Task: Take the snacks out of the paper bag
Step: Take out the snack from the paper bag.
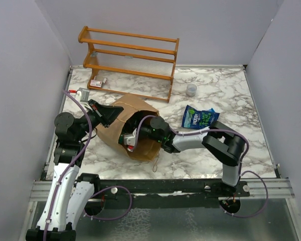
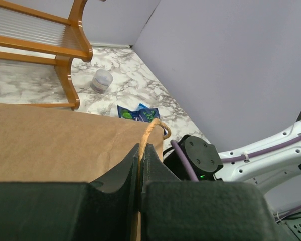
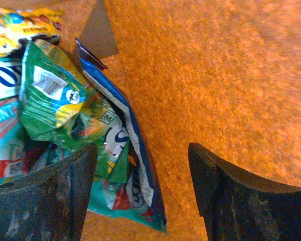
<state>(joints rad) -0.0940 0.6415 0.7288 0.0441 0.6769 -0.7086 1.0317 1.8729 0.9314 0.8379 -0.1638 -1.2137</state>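
Note:
The brown paper bag (image 1: 135,108) lies on its side mid-table, mouth toward the right. My left gripper (image 1: 106,113) is shut on the bag's twisted handle (image 2: 151,128), holding it up. My right gripper (image 1: 132,136) is inside the bag, open and empty (image 3: 143,165). Several snack packets lie inside: a green one (image 3: 55,103), a yellow one (image 3: 20,25), a blue-edged one (image 3: 133,145) between the fingers, a teal one (image 3: 115,206). One dark blue pouch (image 1: 199,118) lies on the table right of the bag; it also shows in the left wrist view (image 2: 135,113).
A wooden rack (image 1: 130,55) stands at the back, behind the bag. A small clear cup (image 1: 191,90) sits right of it. A red-and-white flat packet (image 1: 97,83) lies by the rack's left foot. Grey walls close in the table on three sides.

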